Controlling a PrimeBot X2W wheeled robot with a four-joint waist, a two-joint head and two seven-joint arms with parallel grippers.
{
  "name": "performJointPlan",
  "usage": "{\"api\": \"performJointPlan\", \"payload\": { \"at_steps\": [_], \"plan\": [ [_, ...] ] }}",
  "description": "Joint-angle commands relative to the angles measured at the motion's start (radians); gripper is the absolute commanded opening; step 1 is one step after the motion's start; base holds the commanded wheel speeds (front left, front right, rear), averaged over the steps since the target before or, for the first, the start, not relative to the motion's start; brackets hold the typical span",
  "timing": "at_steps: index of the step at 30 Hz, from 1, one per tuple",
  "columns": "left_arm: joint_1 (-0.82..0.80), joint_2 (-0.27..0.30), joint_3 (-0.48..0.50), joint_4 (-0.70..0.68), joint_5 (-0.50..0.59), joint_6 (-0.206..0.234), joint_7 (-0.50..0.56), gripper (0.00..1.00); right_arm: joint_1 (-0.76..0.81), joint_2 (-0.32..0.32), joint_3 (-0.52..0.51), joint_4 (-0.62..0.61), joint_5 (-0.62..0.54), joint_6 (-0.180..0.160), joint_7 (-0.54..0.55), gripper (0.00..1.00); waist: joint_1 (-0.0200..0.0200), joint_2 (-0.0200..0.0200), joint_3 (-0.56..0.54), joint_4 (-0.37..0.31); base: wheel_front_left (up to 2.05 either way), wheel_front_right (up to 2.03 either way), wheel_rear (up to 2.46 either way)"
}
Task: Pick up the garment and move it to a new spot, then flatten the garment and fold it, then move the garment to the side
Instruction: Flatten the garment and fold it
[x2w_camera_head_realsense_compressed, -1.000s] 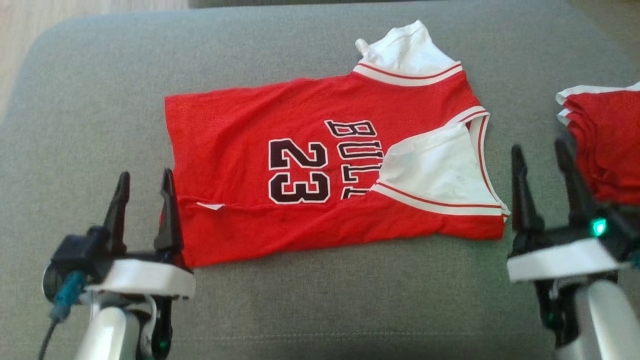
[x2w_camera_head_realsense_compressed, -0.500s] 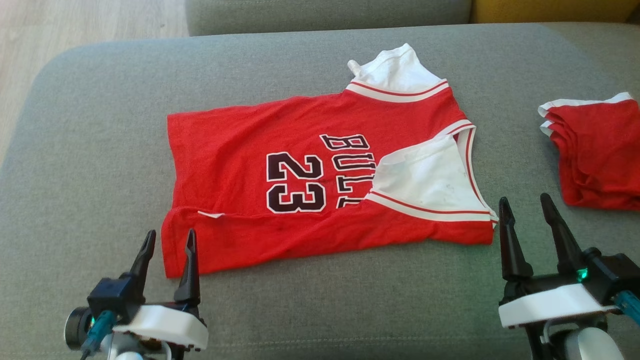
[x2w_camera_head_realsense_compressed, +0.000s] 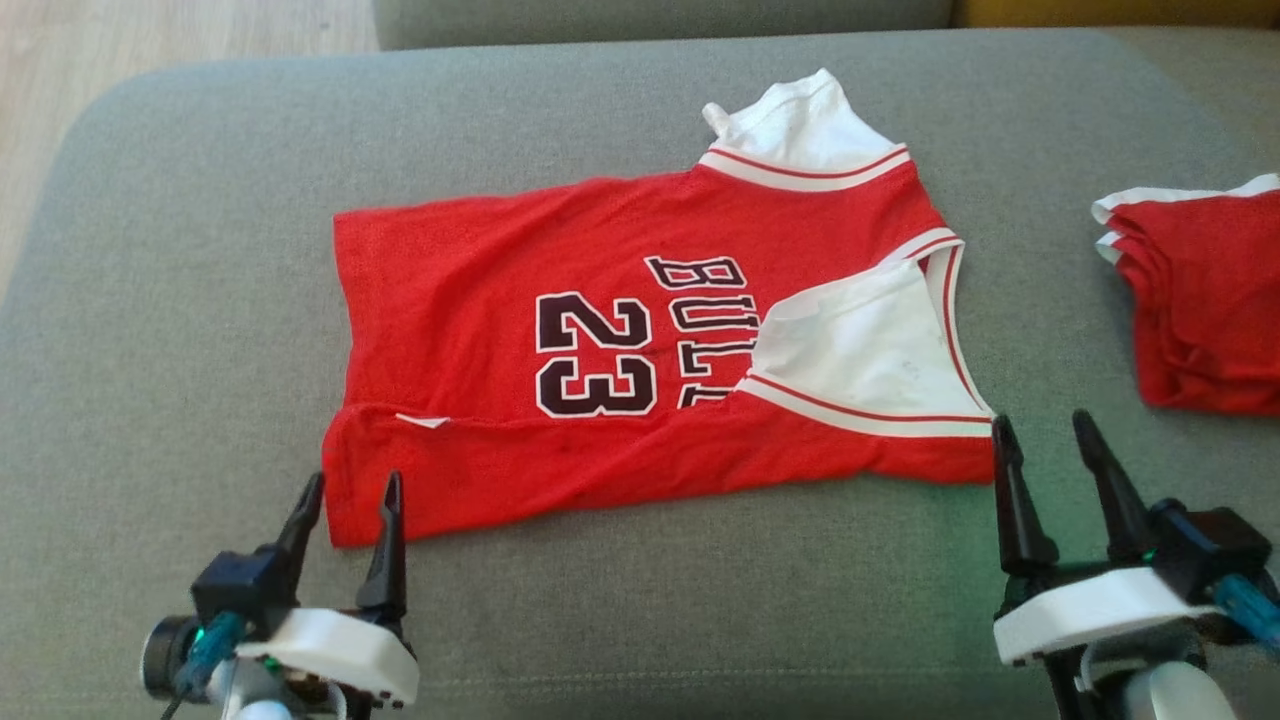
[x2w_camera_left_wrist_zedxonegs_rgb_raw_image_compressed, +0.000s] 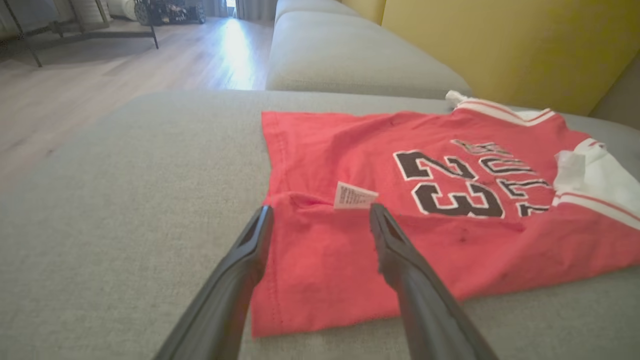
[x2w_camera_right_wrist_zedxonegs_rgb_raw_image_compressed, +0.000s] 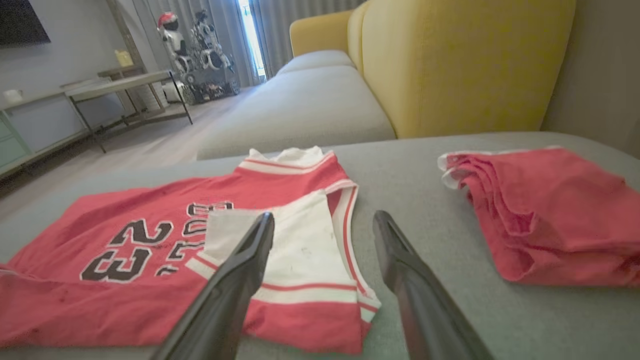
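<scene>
Garment flat at centre of cushion, near strip folded over; left gripper and right gripper open, empty, at near corners; pinch both layers, lift evenly.

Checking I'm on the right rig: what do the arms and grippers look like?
The left gripper and right gripper match: two long, tapering black fingers on a white housing, with a black module beside it carrying a teal cable plug. Small green lights glow near the bases. The forearms are pale silver-grey.
</scene>
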Motion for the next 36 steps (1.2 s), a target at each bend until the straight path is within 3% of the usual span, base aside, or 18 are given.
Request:
{"api": "performJointPlan", "payload": {
  "at_steps": [1,11,20,21,22,23,24,25,36],
  "plan": [
    [-0.054,0.004,0.033,-0.012,-0.007,-0.002,0.004,1.00,-0.034,-0.005,0.013,-0.014,-0.010,0.004,0.014,1.00,0.0000,0.0000,0.012,0.003,0.00,0.00,0.00],
    [-0.116,-0.014,0.041,0.142,-0.093,-0.041,0.060,1.00,-0.103,-0.001,-0.030,0.146,-0.022,0.004,0.099,1.00,0.0000,0.0000,0.093,0.017,0.00,0.00,0.00],
    [-0.167,-0.019,0.027,0.227,-0.132,-0.066,0.124,1.00,-0.164,-0.001,-0.001,0.267,0.035,0.004,0.127,1.00,0.0000,0.0000,0.127,0.022,0.00,0.00,0.00],
    [-0.169,-0.019,0.026,0.233,-0.136,-0.069,0.130,0.87,-0.166,-0.001,0.003,0.277,0.047,0.004,0.132,0.99,0.0000,0.0000,0.127,0.021,0.00,0.00,0.00],
    [-0.171,-0.018,0.022,0.239,-0.138,-0.073,0.137,0.49,-0.169,-0.001,0.006,0.285,0.052,0.004,0.133,0.71,0.0000,0.0000,0.128,0.020,0.00,0.00,0.00],
    [-0.172,-0.018,0.019,0.242,-0.141,-0.077,0.141,0.20,-0.171,-0.001,0.008,0.291,0.059,0.004,0.133,0.43,0.0000,0.0000,0.128,0.019,0.00,0.00,0.00],
    [-0.172,-0.017,0.016,0.246,-0.144,-0.080,0.146,0.00,-0.173,-0.001,0.011,0.295,0.067,0.004,0.131,0.18,0.0000,0.0000,0.128,0.018,0.00,0.00,0.00],
    [-0.171,-0.016,0.014,0.247,-0.146,-0.081,0.148,0.00,-0.175,-0.001,0.013,0.299,0.070,0.004,0.129,0.00,0.0000,0.0000,0.128,0.016,0.00,0.00,0.00],
    [-0.126,-0.002,0.026,0.186,-0.166,-0.071,0.126,0.00,-0.110,-0.001,0.026,0.276,0.121,0.004,0.097,0.00,0.0000,0.0000,0.088,0.015,0.00,0.00,0.00]
  ]
}}
